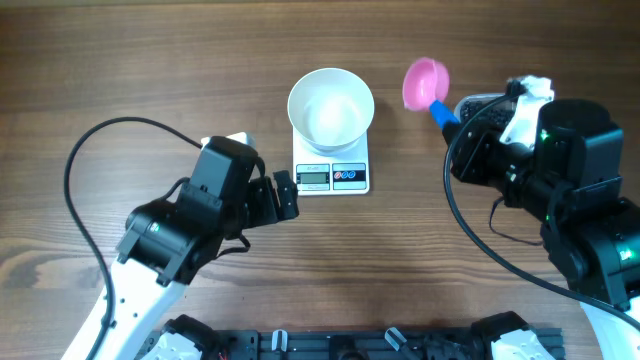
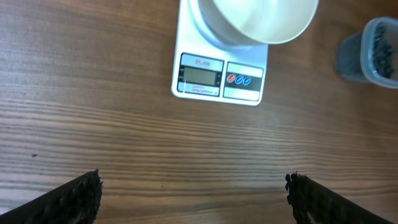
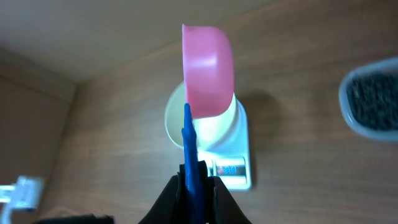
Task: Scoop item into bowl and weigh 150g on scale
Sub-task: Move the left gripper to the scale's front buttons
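Observation:
The white bowl (image 1: 331,108) stands on the scale (image 1: 331,176) at the table's middle; its inside shows only white. My right gripper (image 1: 455,118) is shut on the blue handle (image 3: 191,162) of the pink scoop (image 1: 425,83), which hangs in the air right of the bowl with a bare pink inside. In the right wrist view the scoop (image 3: 208,71) is in front of the bowl (image 3: 177,121). The item, tiny black pieces (image 3: 376,99), lies in a clear tub (image 2: 373,56) right of the scale. My left gripper (image 2: 194,193) is open over bare wood, just left of and nearer than the scale (image 2: 219,78).
The right arm's body covers most of the tub in the overhead view. A black cable (image 1: 75,170) loops over the table at the left. Bare wood lies in front of the scale. A black rail (image 1: 340,345) runs along the near edge.

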### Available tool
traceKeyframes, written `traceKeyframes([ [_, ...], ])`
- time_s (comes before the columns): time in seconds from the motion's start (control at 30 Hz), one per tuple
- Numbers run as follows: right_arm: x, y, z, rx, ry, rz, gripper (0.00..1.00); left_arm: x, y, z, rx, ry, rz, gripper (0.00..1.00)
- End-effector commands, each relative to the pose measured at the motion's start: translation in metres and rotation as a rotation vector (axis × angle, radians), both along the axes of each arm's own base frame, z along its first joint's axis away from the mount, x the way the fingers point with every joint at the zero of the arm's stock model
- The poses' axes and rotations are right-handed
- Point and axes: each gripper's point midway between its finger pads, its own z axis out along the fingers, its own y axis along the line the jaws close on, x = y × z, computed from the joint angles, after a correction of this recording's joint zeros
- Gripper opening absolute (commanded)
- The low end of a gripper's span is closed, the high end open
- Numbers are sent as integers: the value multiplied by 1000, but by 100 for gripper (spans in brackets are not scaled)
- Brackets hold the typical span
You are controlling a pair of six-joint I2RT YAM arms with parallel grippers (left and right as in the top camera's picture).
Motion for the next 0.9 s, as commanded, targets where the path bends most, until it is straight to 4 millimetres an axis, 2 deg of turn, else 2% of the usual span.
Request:
traceKeyframes([
  [0.0, 8, -10, 9, -27, -43, -55, 4, 3, -4, -7, 13, 34, -27, 100],
  [0.2, 8, -20, 3, -65, -25, -99, 4, 5, -12, -30, 51, 115, -45, 100],
  [0.43, 7, -21, 1, -98, -29, -85, 4, 0, -41, -45, 74, 135, -138, 100],
  [0.67, 5, -17, 1, -88, -24, -64, 4, 6, -42, -59, 107, 142, -89, 100],
  [0.87, 5, -16, 1, -116, -38, -31, 4, 12, -54, -80, 78, 130, -79, 100],
])
